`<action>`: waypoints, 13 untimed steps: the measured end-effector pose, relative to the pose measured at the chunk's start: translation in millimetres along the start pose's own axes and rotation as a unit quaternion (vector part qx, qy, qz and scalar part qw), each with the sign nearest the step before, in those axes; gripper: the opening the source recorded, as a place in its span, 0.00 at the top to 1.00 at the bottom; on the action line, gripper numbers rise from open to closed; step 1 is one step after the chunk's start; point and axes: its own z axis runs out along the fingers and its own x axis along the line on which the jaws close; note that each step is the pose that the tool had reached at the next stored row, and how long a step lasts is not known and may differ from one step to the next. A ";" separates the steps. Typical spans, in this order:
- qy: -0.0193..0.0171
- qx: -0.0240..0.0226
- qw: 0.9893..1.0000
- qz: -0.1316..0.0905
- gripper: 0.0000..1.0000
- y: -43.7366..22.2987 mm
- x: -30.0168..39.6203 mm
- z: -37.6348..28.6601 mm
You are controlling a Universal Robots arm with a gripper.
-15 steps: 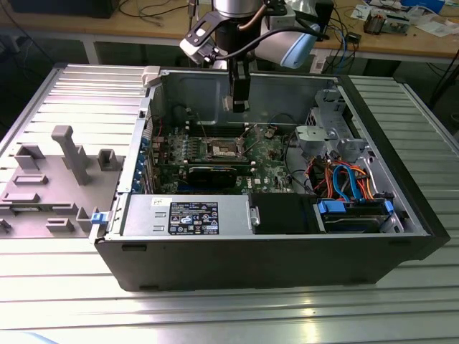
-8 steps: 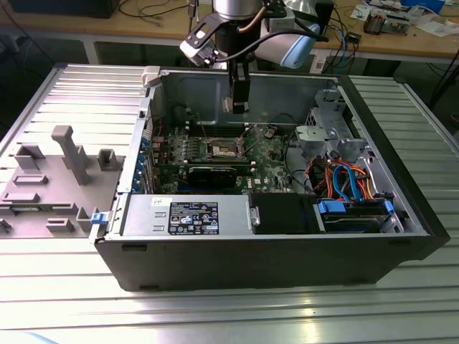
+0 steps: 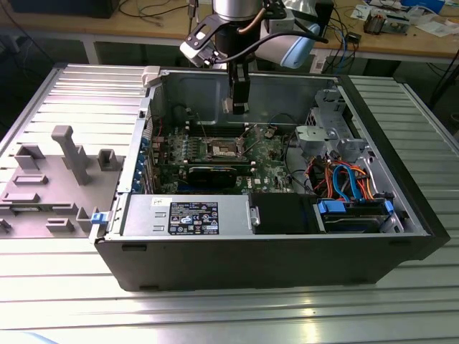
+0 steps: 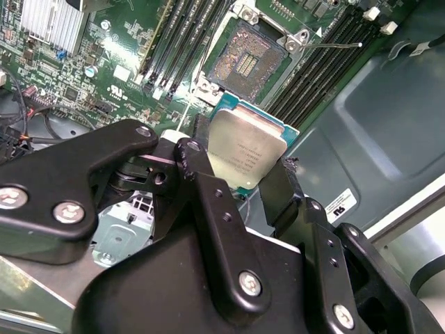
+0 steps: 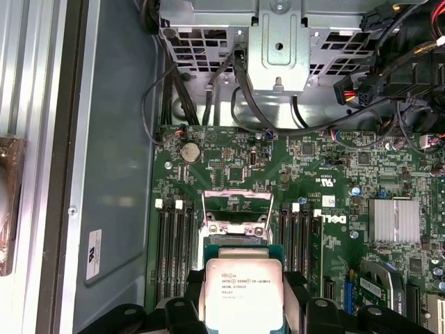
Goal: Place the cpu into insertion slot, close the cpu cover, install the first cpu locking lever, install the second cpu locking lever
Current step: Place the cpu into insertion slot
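Pincer (image 4: pixel 240 170) clamped on the cpu (image 4: pixel 245 149). Black fingers (image 4: pixel 278 191) press two opposite edges, and the silvery top is bare between them. Chip is tilted in the second wrist view and sits flat and square in the first wrist view (image 5: pixel 243 296).

Cpu is in the air, not seated. It hangs over the motherboard (image 4: pixel 104 76), just short of the insertion slot (image 4: pixel 250 59). The slot's contact field is bare, with nothing in it. From where I stand, the arm comes straight down into the open computer case (image 3: pixel 287 251), pincer tip (image 3: pixel 239 107) above the slot (image 3: pixel 224 149) and clear of the board.

Cpu cover (image 5: pixel 236 209) looks swung up on its hinge, a thin metal frame on the far side of the slot from the chip. I read it as open, but cannot make out its exact angle.

One locking lever (image 4: pixel 334 46), a thin wire, juts out from the slot's corner across the memory slots (image 4: pixel 313 76). It looks unlatched. Second lever not clearly made out.

Progress, my judgement:
- Chip is picked up and brought close over the slot. First step is under way but not finished.
- Cover not yet closed.
- Neither lever set, as far as can be seen.

Surroundings:
- Case lies on its side on a ribbed metal table (image 3: pixel 401 315).
- Grey moulded tray (image 3: pixel 50 179) sits beside it on the exterior view's left.
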 end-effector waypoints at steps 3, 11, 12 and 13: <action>0.000 0.000 1.000 0.000 0.47 0.0 0.0 0.5; 0.000 0.000 1.000 0.000 0.47 -0.2 0.0 2.2; 0.000 0.000 1.000 0.000 0.47 -0.2 0.0 2.5; 0.000 0.000 1.000 0.000 0.47 -0.2 0.0 2.8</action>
